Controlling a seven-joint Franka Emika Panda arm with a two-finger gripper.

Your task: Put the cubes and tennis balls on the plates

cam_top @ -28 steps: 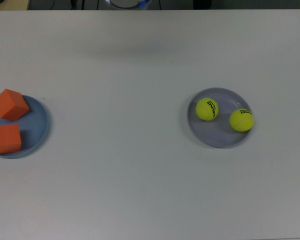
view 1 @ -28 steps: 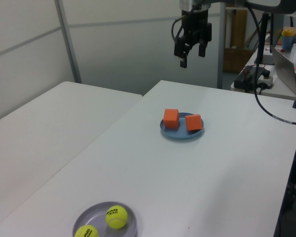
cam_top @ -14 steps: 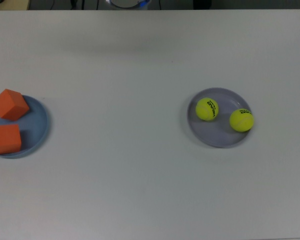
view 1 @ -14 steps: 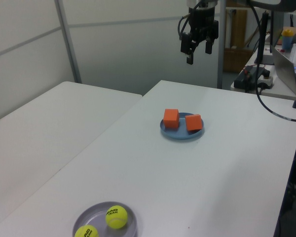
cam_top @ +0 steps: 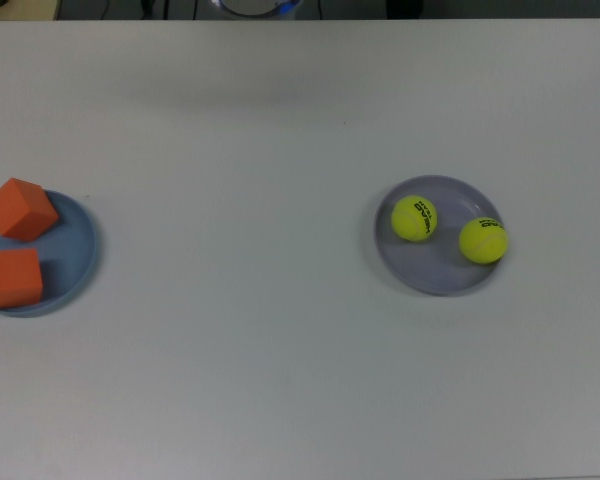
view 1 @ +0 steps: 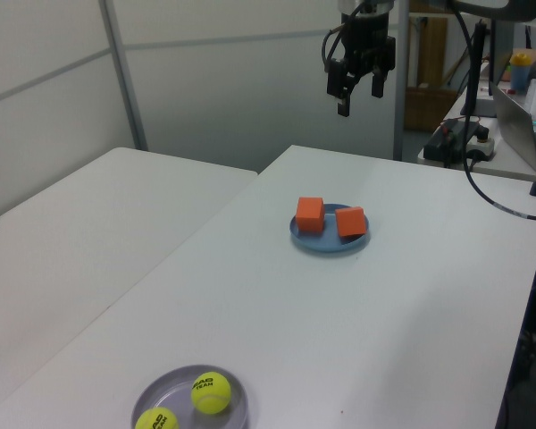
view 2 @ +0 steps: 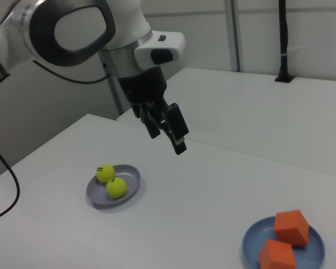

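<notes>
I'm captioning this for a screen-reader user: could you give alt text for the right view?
Two fuzzy yellow-green tennis balls sit on a pale lavender round plate, and two matte orange cubes on a light blue round plate, on a white table. The robot's black two-finger gripper hangs above, open and empty.

Matte cubes (cam_top: 18, 243), fuzzy tennis balls (cam_top: 446, 229), on my smooth plastic plates (cam_top: 438, 280).
From my station, the worktop (cam_top: 280, 360) reads matte white; the arm's shell (view 2: 73, 28) glossy white plastic.

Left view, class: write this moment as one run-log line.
pincer: open, raised, empty | orange cubes: blue plate | tennis balls: lavender plate
</notes>
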